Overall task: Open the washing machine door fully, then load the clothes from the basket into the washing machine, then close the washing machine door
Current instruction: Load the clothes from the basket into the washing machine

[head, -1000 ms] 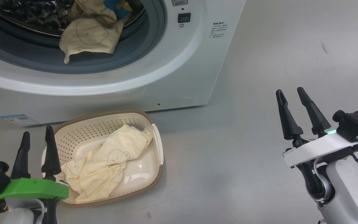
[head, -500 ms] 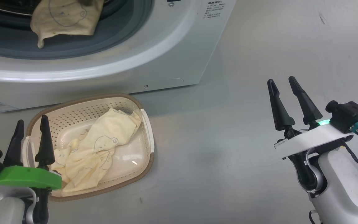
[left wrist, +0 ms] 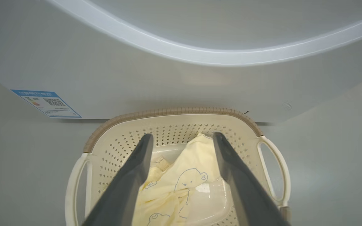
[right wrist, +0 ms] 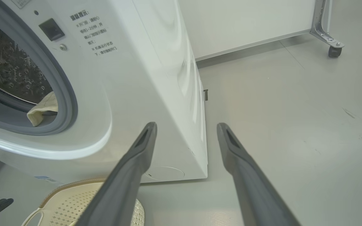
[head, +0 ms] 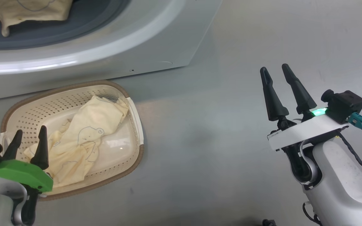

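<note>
washing machine (head: 156, 47): white casing, smooth, glossy, light streaks on the curved front
gasket (head: 83, 22): grey rubber, matt
drum (right wrist: 5, 66): steel, perforated, shiny
basket (head: 64, 86): cream plastic, holed walls, glossy bottom; brown woven-look rim
clothes (head: 86, 131): pale yellow cloth, soft, matt, creased
floor (head: 215, 141): grey, smooth, dull sheen, a few scuffs
bracket (right wrist: 320, 18): bare metal, bright

Pale yellow clothes (head: 80, 138) in cream basket (head: 36, 110); basket just before white washing machine (head: 152, 40)

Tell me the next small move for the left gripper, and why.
Probably lower the open left gripper onto the pale yellow bear-print garment in the cream perforated plastic basket and close: its fingers frame that garment, which is not yet loaded.
</note>
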